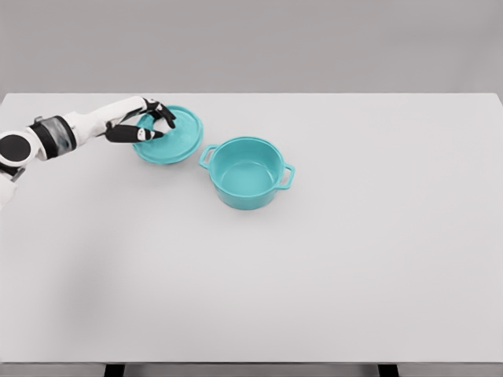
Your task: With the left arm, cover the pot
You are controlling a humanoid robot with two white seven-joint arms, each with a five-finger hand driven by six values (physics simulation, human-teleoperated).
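A teal pot (246, 173) with two side handles stands open near the middle of the white table (330, 267). Its teal lid (179, 141) sits to the pot's left, a short gap away, low over the table. My left hand (161, 128) reaches in from the left edge and is over the lid's middle. Its dark-tipped fingers (167, 116) and thumb are curled around the lid's centre, hiding the knob. I cannot tell whether the lid is raised off the table. The right arm does not show.
Only the pot and the lid are on the wide white table. Its far edge runs just behind the lid, and its near edge lies along the bottom of the view.
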